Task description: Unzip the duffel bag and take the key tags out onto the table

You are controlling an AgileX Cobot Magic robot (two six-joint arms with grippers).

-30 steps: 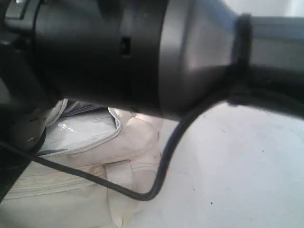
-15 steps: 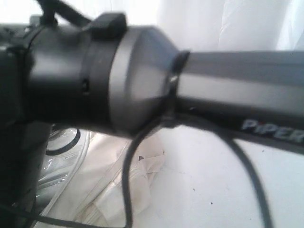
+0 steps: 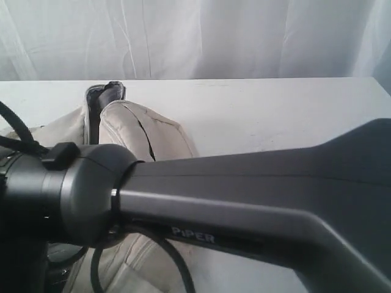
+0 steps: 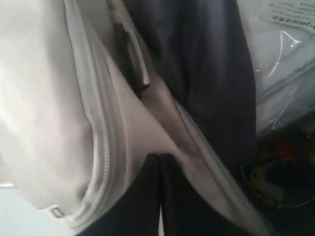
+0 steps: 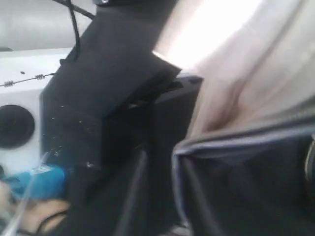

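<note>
left gripper (image 4: 160, 161): fingers pressed together at the open zip edge of the duffel bag (image 4: 44, 98)
right gripper (image 5: 152, 162): blurred, partly open
key tags (image 4: 275, 164): red and yellow, inside the bag, beside clear packet (image 4: 285, 59)
duffel bag: cream, unzipped, at 9 o'clock on the table (image 3: 275, 110)
arm link (image 3: 244, 201): black, marked PIPER, at 6 o'clock in the exterior foreground

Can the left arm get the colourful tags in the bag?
Probably yes. The bag is unzipped and the tags show in its open mouth, close by. The left gripper is shut, though, so it must open first.
</note>
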